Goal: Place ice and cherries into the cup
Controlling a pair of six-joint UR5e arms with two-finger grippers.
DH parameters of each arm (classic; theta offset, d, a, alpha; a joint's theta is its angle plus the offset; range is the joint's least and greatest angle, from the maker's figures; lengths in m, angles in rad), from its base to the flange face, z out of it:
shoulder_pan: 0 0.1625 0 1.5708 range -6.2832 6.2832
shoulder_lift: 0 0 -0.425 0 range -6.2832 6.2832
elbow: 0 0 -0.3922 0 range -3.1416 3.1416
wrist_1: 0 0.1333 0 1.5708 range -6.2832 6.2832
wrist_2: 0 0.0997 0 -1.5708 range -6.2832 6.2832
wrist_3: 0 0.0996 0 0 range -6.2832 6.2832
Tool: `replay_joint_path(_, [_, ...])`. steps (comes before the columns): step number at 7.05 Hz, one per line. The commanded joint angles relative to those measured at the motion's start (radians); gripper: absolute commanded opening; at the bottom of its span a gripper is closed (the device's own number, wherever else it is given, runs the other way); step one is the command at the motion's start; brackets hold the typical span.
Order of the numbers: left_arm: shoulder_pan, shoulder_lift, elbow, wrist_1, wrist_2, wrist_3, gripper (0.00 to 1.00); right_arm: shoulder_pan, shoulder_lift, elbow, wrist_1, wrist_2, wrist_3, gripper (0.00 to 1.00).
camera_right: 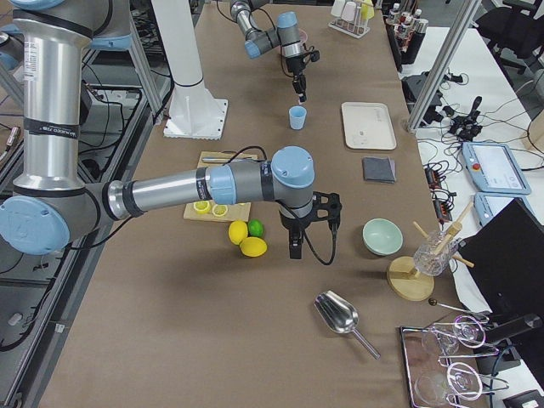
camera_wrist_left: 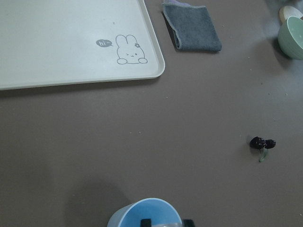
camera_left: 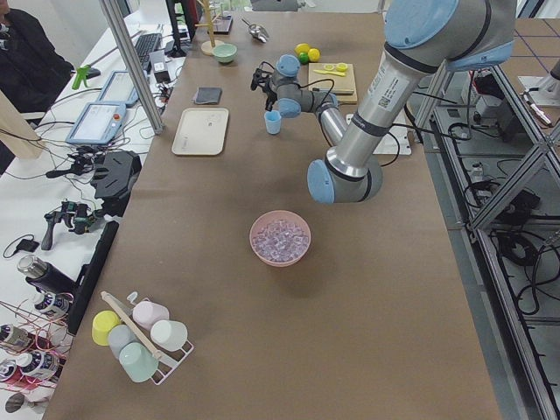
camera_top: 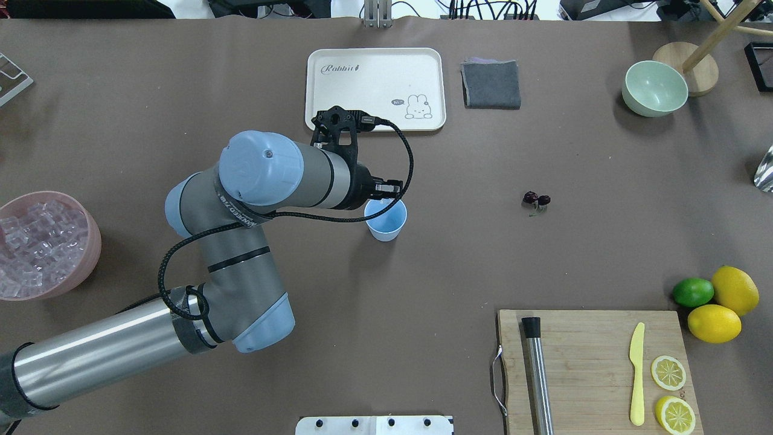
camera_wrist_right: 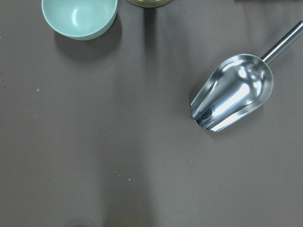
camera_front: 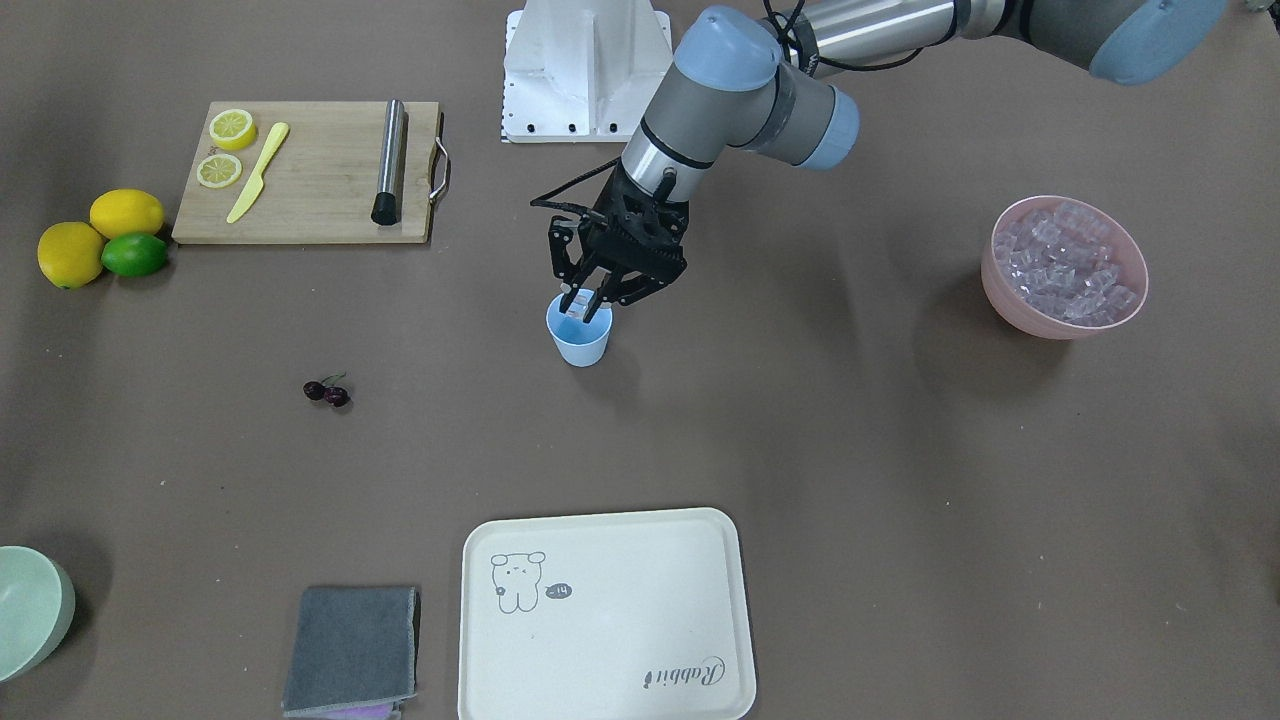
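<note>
The light blue cup [camera_front: 580,345] stands upright mid-table; it also shows in the overhead view [camera_top: 386,223] and at the bottom of the left wrist view [camera_wrist_left: 137,215]. My left gripper [camera_front: 583,305] hangs straight over the cup's mouth, shut on a clear ice cube [camera_front: 577,303] at rim height. More ice [camera_front: 1065,260] fills the pink bowl [camera_front: 1040,325] at the robot's far left. The cherries [camera_front: 327,391] lie on the table, apart from the cup on the robot's right [camera_top: 537,199]. My right gripper [camera_right: 295,246] hangs near the lemons, open.
A cutting board [camera_front: 310,170] holds lemon slices, a yellow knife and a steel rod. Two lemons and a lime [camera_front: 135,255] lie beside it. A cream tray [camera_front: 605,615], a grey cloth [camera_front: 352,648] and a pale green bowl [camera_front: 30,610] sit across the table. A metal scoop [camera_wrist_right: 234,94] lies under the right wrist.
</note>
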Motion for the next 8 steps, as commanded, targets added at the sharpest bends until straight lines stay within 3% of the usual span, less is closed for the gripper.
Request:
replay_joint_path(1, [0.010,-0.003,0.027,-0.043,0.010,-0.004,0.00,0.000,0.002,0.000,0.000,-0.001,0.002,1.00])
replay_joint_path(2, [0.007,-0.001,0.024,-0.040,0.006,-0.003,0.81,0.000,0.005,0.000,0.000,-0.001,0.002,1.00])
replay_joint_path(3, [0.004,0.002,0.021,-0.034,0.001,-0.001,0.97,0.000,0.005,0.000,0.000,-0.001,0.002,1.00])
replay_joint_path(4, [-0.008,0.008,0.015,-0.031,-0.017,0.004,0.97,0.000,0.005,0.000,0.000,-0.003,0.002,1.00])
replay_joint_path(5, [-0.054,0.012,-0.005,0.020,-0.098,0.005,0.97,0.000,0.006,-0.003,0.000,-0.003,0.002,1.00])
replay_joint_path(6, [-0.121,0.104,-0.147,0.171,-0.203,0.025,0.97,0.000,0.006,-0.003,0.000,-0.001,0.002,1.00])
replay_joint_path(8, [-0.238,0.301,-0.409,0.431,-0.257,0.294,0.97,0.000,0.008,-0.002,0.000,-0.001,0.002,1.00])
